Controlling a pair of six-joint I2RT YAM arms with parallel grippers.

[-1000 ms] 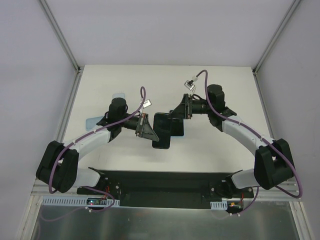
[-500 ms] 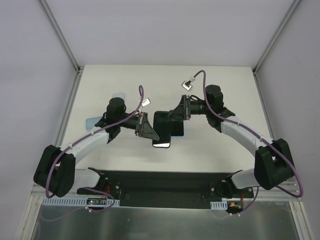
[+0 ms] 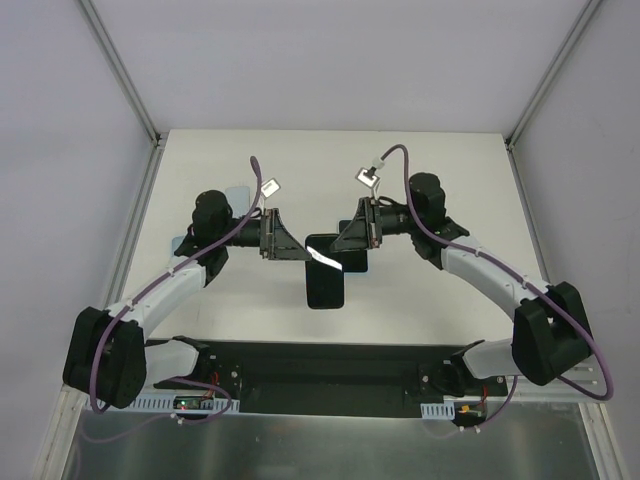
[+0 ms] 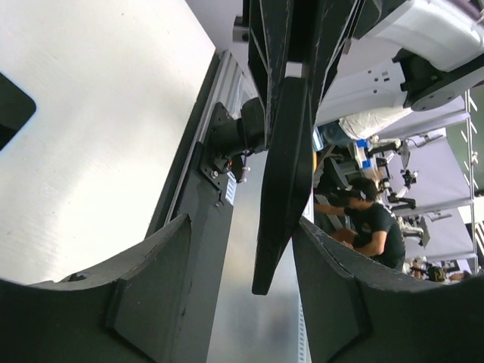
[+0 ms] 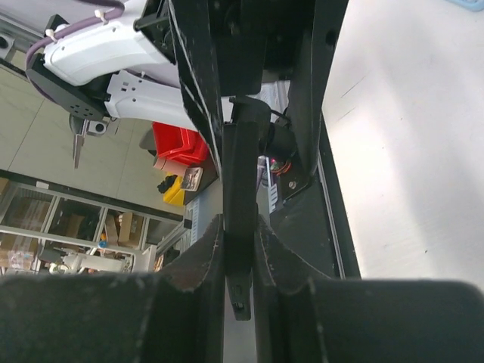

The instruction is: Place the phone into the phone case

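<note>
L gripper [image 4: 242,281] stood spread, a thin dark slab [image 4: 283,174] (phone or case, could not tell which) edge-on betw. its jaws and apparently clear of both. R gripper [image 5: 240,253] was pinched tight on same slab, above table [image 3: 430,180], w/ a 2nd slab [image 3: 325,288] just right of it in top view. Risk assessed: w/ one narrow edge grip carrying it, slab could pivot or slip out and drop, and any tilt would likely stop corners seating in the mating part.

White table [image 3: 440,180], black slab [image 3: 325,288] lying mid-table, pale blue piece [image 3: 181,245] at left
</note>
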